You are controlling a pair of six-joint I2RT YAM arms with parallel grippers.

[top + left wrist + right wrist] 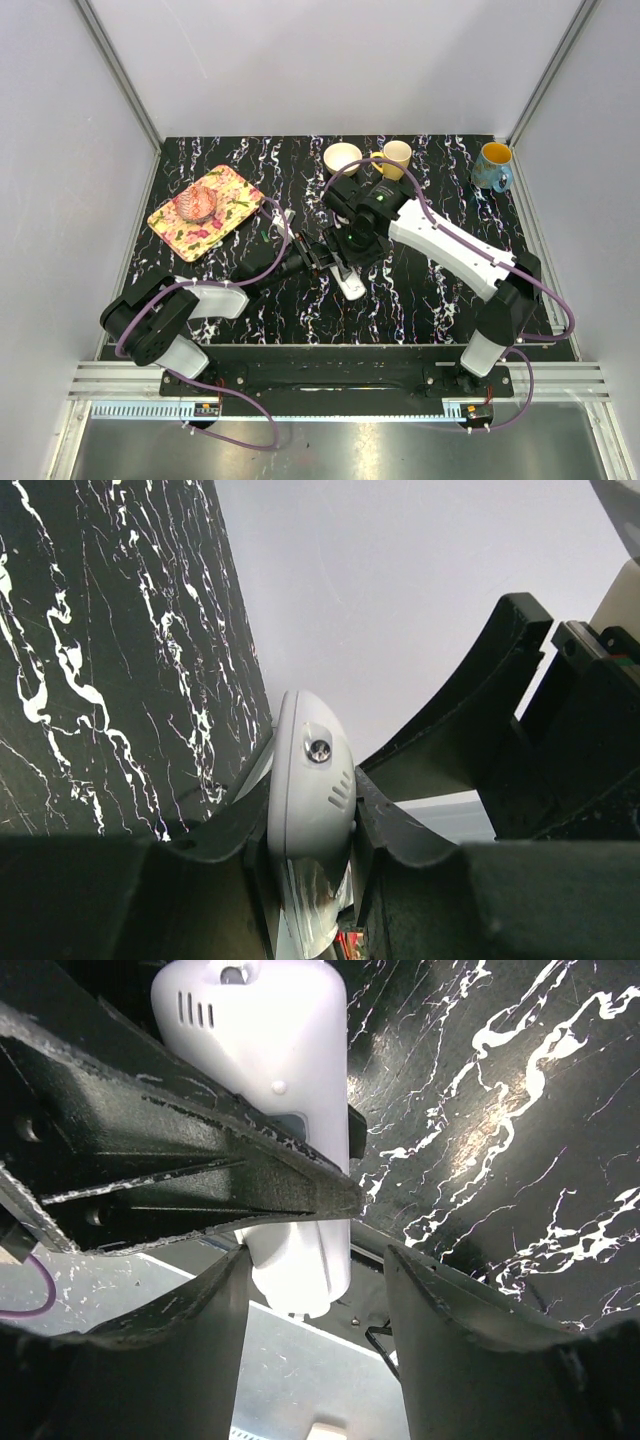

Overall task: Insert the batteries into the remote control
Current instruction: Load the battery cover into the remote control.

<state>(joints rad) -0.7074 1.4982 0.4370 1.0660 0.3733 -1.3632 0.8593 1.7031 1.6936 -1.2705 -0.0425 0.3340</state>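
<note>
The remote control (351, 284) is a slim white handset held above the black marbled table (420, 300) at its middle. My left gripper (327, 258) is shut on it; in the left wrist view the remote (310, 810) sits edge-on, pinched between both fingers (395, 820). My right gripper (352, 243) hangs over the same spot, jaws open. In the right wrist view the remote (285, 1050) has its lower end between my spread fingers (440, 1330), with a left finger crossing in front. No batteries show in any view.
A floral tray (230, 215) with a pink object stands at the back left. A small white piece (284, 218) right of it is part of my left arm. A cream bowl (342, 157), a beige cup (397, 157) and a blue mug (493, 166) stand along the back.
</note>
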